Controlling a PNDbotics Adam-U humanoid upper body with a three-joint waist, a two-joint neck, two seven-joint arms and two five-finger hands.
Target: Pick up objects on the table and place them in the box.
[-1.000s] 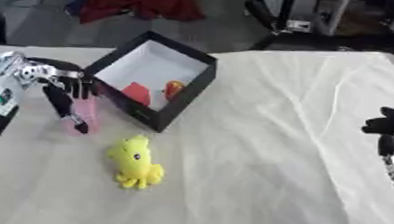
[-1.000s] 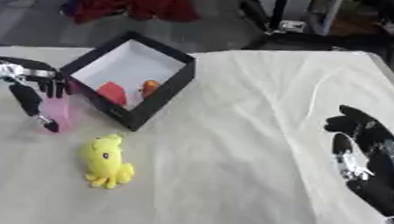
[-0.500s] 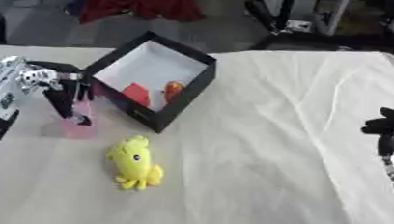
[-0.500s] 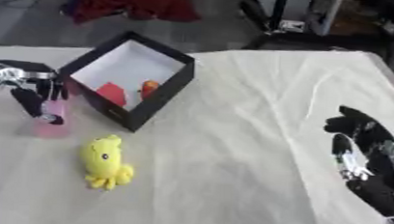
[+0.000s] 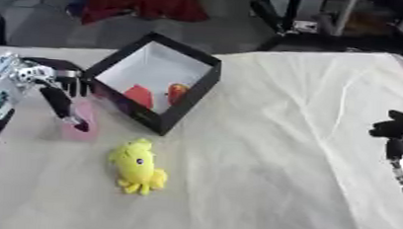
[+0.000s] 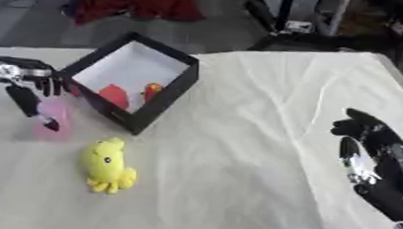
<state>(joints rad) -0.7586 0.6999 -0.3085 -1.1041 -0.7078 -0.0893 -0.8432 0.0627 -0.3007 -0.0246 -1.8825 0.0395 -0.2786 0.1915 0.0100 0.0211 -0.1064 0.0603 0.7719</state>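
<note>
Left hand [image 5: 55, 86], fingers open above small pink translucent block [image 5: 82, 122] nr tabletop's left edge, beside black white-lined box [image 5: 188, 93]. Block prob. light, rigid, smooth; hold its flat sides. Yellow plush toy [image 5: 137, 166] lies nearby. Right hand [image 6: 375, 160] idle, fingers relaxed, at right edge.

A matt, cream cloth [image 5: 263, 154] covers the desk, creased toward its far right corner. The box [image 5: 188, 93] near the far left edge looks like matt black card outside, plain white inside. The yellow toy [image 5: 137, 166] is soft plush. The pink object [image 5: 81, 125] looks smooth. The left robot hand [image 5: 55, 86] mixes shiny silver metal with black plastic; the right robot hand [image 6: 375, 160] likewise.
</note>
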